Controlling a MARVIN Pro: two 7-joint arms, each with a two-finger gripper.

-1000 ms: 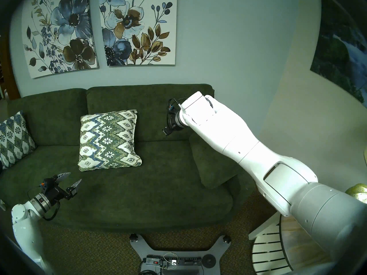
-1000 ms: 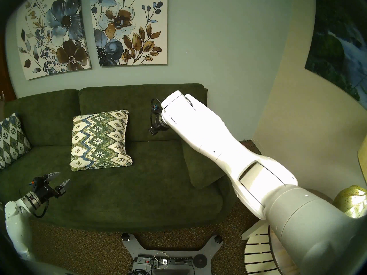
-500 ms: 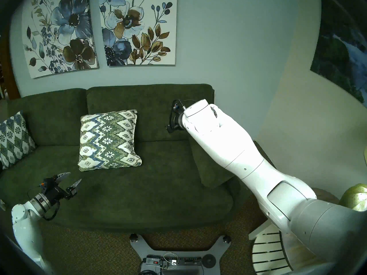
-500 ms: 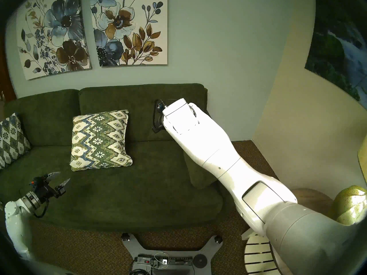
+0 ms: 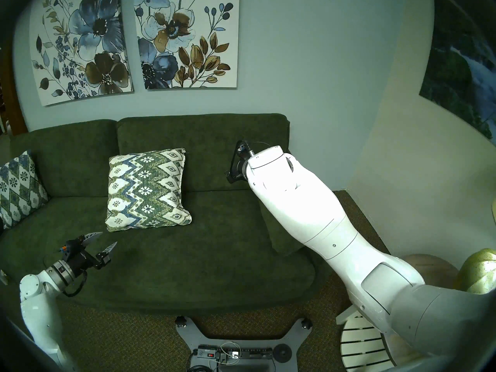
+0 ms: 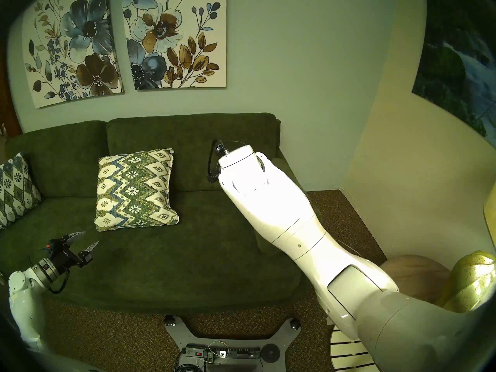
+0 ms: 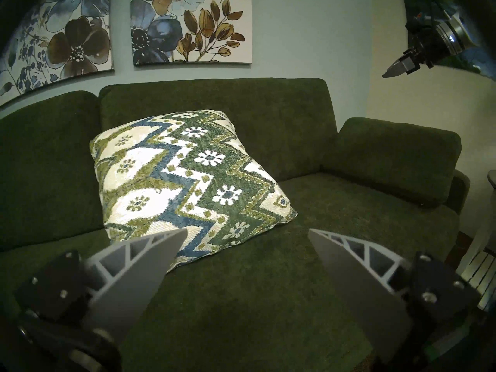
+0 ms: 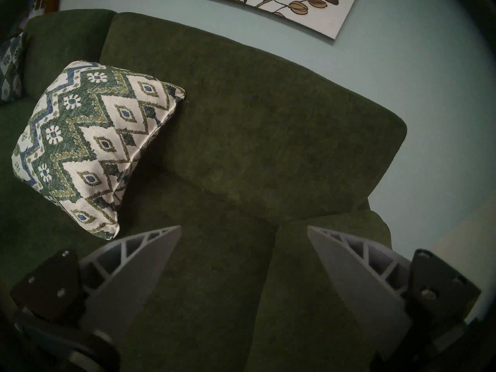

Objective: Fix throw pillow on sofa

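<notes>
Sofa (image 5: 214,256) cushions carry our throw pillow (image 5: 147,189), leaning on the backrest; our left hand (image 5: 106,240) and right hand (image 8: 244,229) gape empty near it.

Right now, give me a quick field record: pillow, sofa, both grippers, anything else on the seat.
throw pillow: propped against the sofa's back cushions, zigzag face out, nothing touching it
sofa: dark green, two back cushions, one long seat
left gripper: jaws open, empty, over the seat's front left, short of the pillow
right gripper: jaws open, empty, up in the air to the pillow's right
second patterned pillow: at the sofa's left end
plain green cushion: at the sofa's right end
</notes>
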